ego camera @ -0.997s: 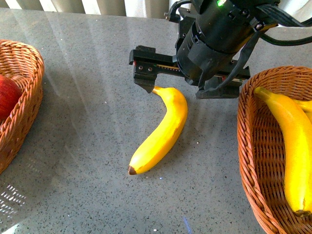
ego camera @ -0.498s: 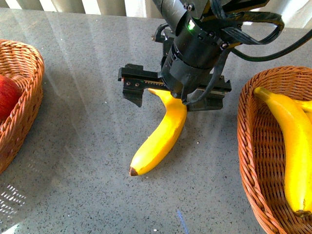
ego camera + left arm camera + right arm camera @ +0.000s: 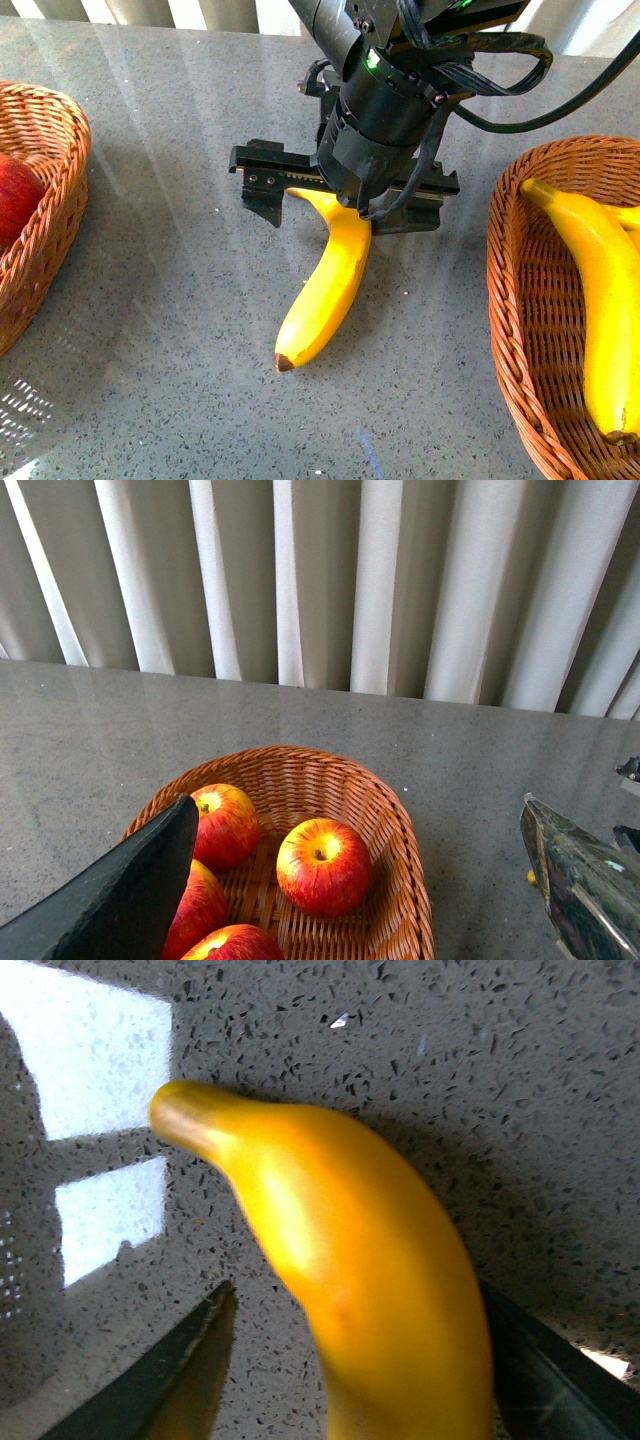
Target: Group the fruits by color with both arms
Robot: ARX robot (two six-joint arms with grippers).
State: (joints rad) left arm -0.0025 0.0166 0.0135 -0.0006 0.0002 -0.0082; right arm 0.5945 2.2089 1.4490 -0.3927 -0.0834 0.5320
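Note:
A yellow banana point(image 3: 325, 290) lies on the grey table, its brown tip toward me. My right gripper point(image 3: 340, 205) stands open over the banana's stem end, one finger on each side. The right wrist view has the banana point(image 3: 350, 1260) between the fingers point(image 3: 180, 1370), closer to the far one. My left gripper point(image 3: 357, 805) hangs open above a wicker basket point(image 3: 395, 810) that holds several red apples point(image 3: 323, 865). It grips nothing. In the front view one apple point(image 3: 15, 195) shows in that left basket point(image 3: 60, 130), and the left arm is out of view.
A second wicker basket point(image 3: 505, 300) stands at the right with two bananas point(image 3: 595, 300) in it. White vertical blinds point(image 3: 320, 580) hang behind the table's far edge. Black cables point(image 3: 520, 70) loop off the right arm.
My right arm has moved left and down onto the banana's stem end. The banana has swung a little, its brown tip shifting right and toward me.

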